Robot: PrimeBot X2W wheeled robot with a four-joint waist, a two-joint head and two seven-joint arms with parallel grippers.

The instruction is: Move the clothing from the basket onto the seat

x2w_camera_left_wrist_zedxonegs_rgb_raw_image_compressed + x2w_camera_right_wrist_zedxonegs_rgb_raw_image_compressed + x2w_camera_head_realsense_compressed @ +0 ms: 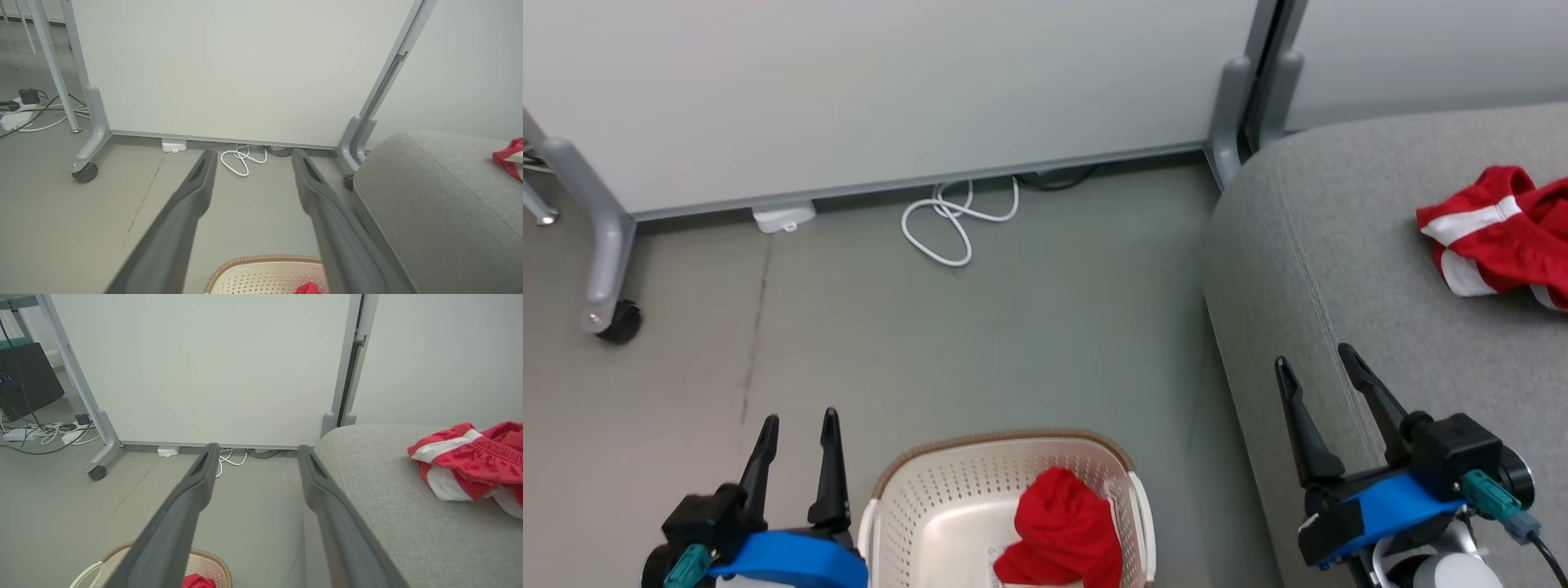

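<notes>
Open grey floor (1054, 327) separates the perforated cream basket (1013, 438) from the seat (1339, 245), a rounded woven cushion. One crumpled red garment (1066, 523) sits in the basket; a striped garment (1499, 237) lies on the seat. Left gripper (800, 418) and right gripper (1314, 357) are spread wide, empty.

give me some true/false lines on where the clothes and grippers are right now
1. A red garment lies in the basket. True.
2. A red and white garment lies on the seat. True.
3. The left gripper holds a garment. False: it is open and empty, beside the basket.
4. The right gripper is shut. False: its fingers are spread with nothing between them.
5. A white cable lies on the floor. True.
</notes>
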